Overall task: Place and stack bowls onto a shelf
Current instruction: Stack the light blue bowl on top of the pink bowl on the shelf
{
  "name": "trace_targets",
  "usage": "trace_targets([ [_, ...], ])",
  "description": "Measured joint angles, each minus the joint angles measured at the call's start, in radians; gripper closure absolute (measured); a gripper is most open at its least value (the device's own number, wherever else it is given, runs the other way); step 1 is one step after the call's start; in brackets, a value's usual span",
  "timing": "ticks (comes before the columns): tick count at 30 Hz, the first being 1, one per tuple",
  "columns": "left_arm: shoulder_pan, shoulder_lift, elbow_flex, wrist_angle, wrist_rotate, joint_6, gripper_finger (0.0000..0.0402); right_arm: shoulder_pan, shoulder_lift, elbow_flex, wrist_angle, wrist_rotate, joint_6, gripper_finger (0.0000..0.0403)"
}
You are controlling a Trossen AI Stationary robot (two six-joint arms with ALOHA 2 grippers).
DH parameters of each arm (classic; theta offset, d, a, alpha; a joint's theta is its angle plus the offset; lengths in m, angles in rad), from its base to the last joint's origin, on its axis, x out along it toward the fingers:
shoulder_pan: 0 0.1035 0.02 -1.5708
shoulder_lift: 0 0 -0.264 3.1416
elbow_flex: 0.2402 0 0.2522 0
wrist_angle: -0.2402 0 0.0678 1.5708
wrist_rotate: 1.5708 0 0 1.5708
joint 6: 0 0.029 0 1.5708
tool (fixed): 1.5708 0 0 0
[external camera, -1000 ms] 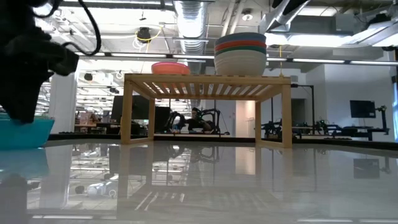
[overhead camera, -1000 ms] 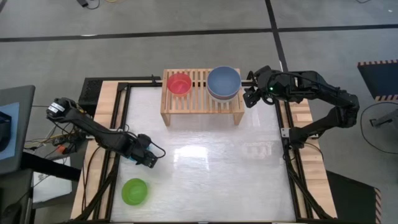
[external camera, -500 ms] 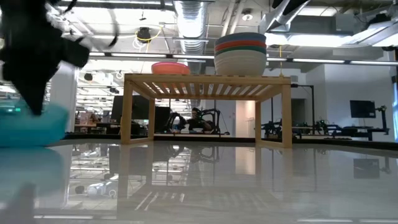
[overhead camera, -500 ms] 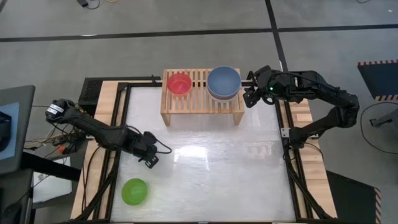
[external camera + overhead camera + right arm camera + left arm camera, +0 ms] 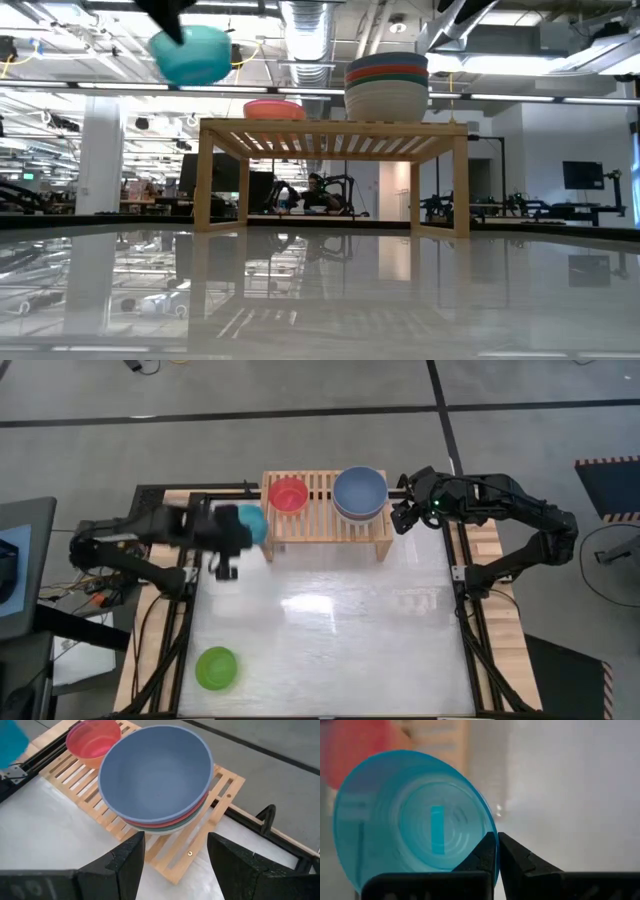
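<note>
While the table point(image 5: 330, 630) takes up most of the high view, its glossy white top carries the shelf point(image 5: 325, 525) at the far edge, a light-wood slatted rack on two open side frames. Largest of the bowls is the stack of big ones on the shelf's right half: blue bowl point(image 5: 360, 491) on top, with red, dark green and cream-white rims showing beneath it in the low view point(image 5: 386, 85) and the right wrist view point(image 5: 157, 775). Pink bowl point(image 5: 288, 494) sits alone on the shelf's left half, well apart from the stack.

Left gripper point(image 5: 222, 530) is raised in the air just off the shelf's left end, motion-blurred in the high view. It holds the cyan bowl point(image 5: 252, 523); the left wrist view shows both fingers point(image 5: 512, 857) pinched together on the bowl's rim point(image 5: 412, 820), bowl tilted with its inside facing the camera. Low view puts the cyan bowl point(image 5: 192, 55) above shelf-top level, to the left of the pink bowl point(image 5: 274, 109), touching nothing else.

Right gripper point(image 5: 403, 515) waits beside the shelf's right end, near the stack; its fingers point(image 5: 127, 860) stand wide apart and hold nothing.

Lime green bowl point(image 5: 217, 667) rests upright on the table near the front left corner, far from the shelf.
</note>
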Motion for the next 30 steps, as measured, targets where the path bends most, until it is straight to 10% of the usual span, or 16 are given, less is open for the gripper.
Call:
trace_targets([
  [10, 0.466, 0.210, 0.297, 0.011, 0.175, 0.561, 0.0402, 0.043, 0.000, 0.000, 0.006, -0.002, 0.016, 0.0163],
  [20, 0.523, 0.501, 0.583, -0.136, 0.269, 0.773, 0.0401, 0.121, 0.000, 0.000, -0.015, -0.001, 0.102, 0.0163],
  [30, 0.535, 0.559, 0.609, -0.105, 0.360, 0.731, 0.0382, 0.188, 0.000, 0.000, -0.015, 0.004, 0.134, 0.0163],
])
